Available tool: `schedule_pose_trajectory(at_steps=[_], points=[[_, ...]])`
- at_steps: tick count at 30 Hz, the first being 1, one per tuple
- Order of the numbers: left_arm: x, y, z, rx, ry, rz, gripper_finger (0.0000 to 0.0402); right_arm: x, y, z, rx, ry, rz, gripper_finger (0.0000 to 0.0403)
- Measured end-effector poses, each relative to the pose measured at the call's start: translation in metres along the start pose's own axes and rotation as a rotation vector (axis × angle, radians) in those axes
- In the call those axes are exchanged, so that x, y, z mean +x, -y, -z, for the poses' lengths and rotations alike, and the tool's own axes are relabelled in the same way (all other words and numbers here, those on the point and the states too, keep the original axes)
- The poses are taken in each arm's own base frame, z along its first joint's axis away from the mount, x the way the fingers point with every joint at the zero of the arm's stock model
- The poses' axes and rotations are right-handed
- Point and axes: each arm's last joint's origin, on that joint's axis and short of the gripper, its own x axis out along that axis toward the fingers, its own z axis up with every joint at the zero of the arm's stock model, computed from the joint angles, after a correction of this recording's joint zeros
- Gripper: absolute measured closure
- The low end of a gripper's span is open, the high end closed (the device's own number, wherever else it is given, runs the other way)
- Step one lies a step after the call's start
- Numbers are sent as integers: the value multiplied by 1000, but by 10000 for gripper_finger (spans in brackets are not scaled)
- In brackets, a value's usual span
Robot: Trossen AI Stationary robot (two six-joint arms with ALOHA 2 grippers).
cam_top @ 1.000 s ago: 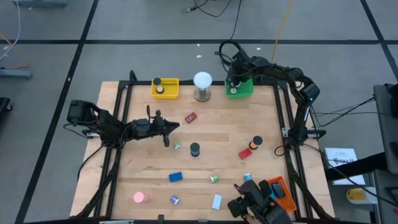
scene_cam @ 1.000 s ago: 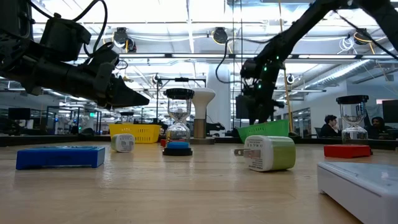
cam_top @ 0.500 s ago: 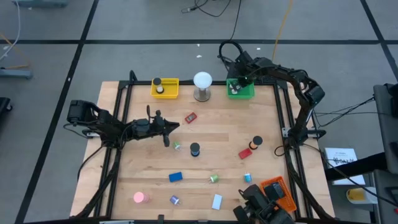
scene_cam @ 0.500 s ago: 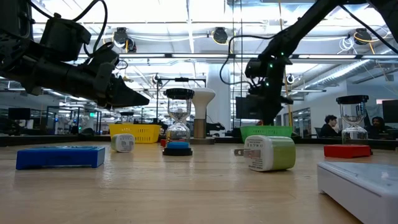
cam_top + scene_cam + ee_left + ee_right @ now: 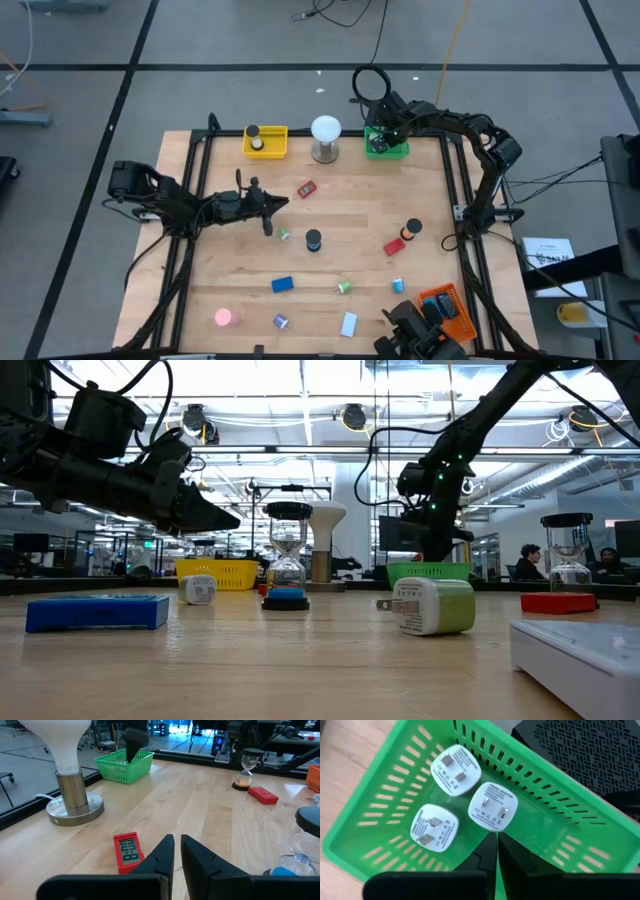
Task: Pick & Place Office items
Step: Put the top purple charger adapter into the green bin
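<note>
Three white plug adapters (image 5: 460,795) lie on the floor of the green tray (image 5: 385,146) at the far right. My right gripper (image 5: 497,840) hangs shut just above them, holding nothing. My left gripper (image 5: 283,203) hovers shut over the left middle of the table, above a red clock (image 5: 127,851). Loose office items lie on the wood: a black hourglass (image 5: 314,240), a red block (image 5: 394,246), a blue block (image 5: 282,285), a green roll (image 5: 344,287), a pink disc (image 5: 224,318) and a white block (image 5: 348,323).
The white ball on its metal stand (image 5: 325,135) sits between the yellow tray (image 5: 265,141), which holds an hourglass, and the green tray. An orange tray (image 5: 447,300) lies at the near right corner, with a dark device (image 5: 415,340) beside it.
My right gripper has shifted a little toward the table's right edge above the green tray, and its fingers have come together. The green tray, tilted a second ago, now sits level. The dark device at the near edge has slid back a little.
</note>
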Motion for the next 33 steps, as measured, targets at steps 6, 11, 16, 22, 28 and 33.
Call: schedule_pose_trajectory(at_steps=[6,11,16,22,28,33], points=[[0,0,0,0,0,0,364,0,0,-2,0,19,-2,392],[0,0,0,0,0,0,364,0,-3,-4,-8,39,-7,392],[0,0,0,0,0,0,364,-10,-4,-2,-15,46,-10,392],[0,0,0,0,0,0,364,-11,-7,4,-14,-18,-69,392],[0,0,0,0,0,0,364,-4,-17,3,-42,-14,-93,392],[0,0,0,0,0,0,364,-4,-23,2,-55,2,-118,392]])
